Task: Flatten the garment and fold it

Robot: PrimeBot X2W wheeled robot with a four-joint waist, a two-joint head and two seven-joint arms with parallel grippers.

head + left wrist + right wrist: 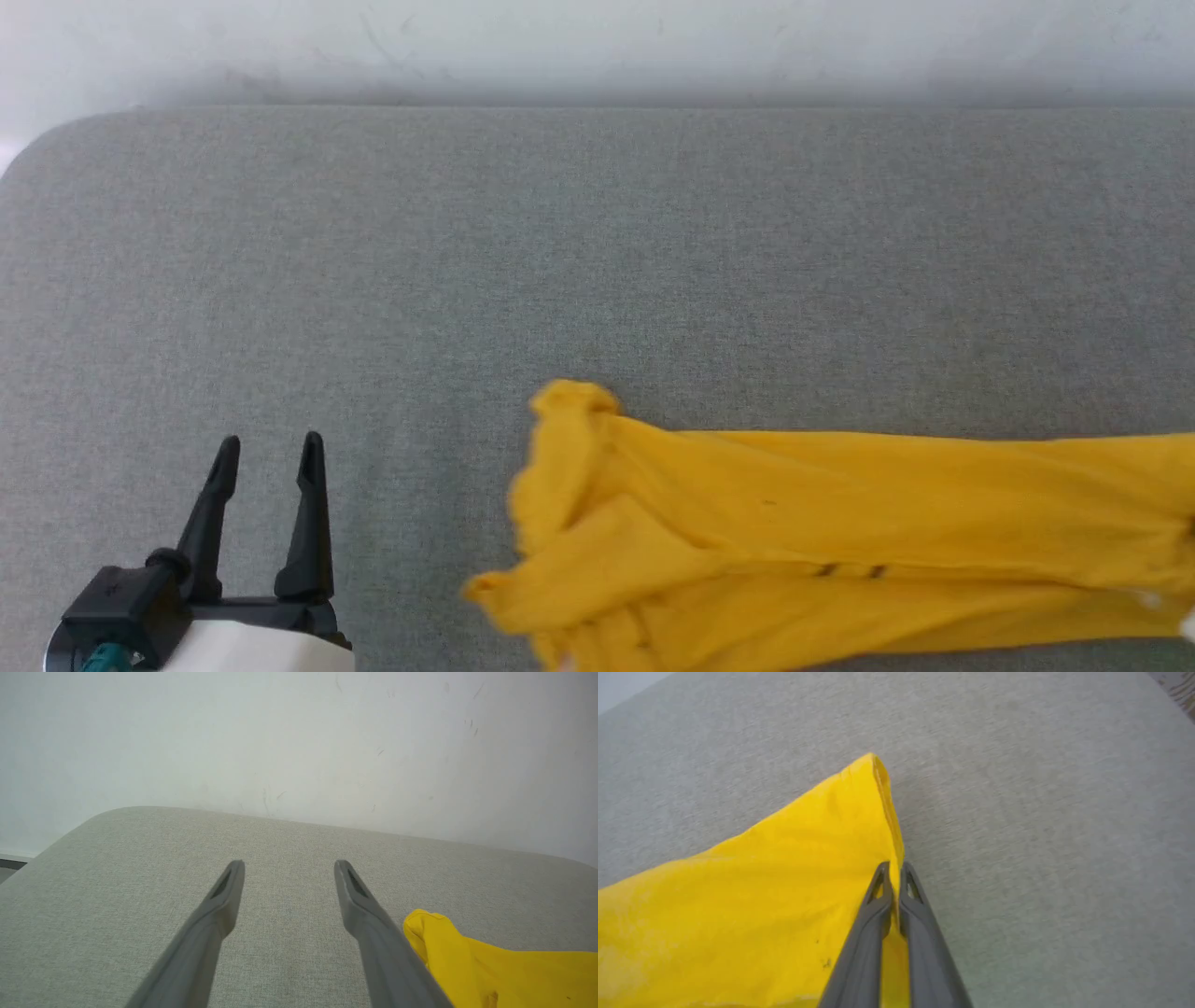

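Note:
The garment point(822, 532) is a bright yellow shirt, bunched and stretched sideways across the grey surface from the middle to the right edge of the head view, with small black marks on it. My left gripper point(269, 450) stands open at the lower left, well left of the cloth, nothing between its fingers. Along the left wrist view, the open left gripper point(289, 865) has a yellow corner of the garment point(472, 961) to its right. In the right wrist view, my right gripper point(893, 867) is shut on the hem edge of the garment point(775, 882), yellow cloth pinched between the fingers.
A grey fabric-covered table point(467, 252) with a rounded far-left corner fills the scene, backed by a white wall point(597, 47). In the right wrist view a strip of wood-patterned floor point(1178, 686) shows past the table's edge.

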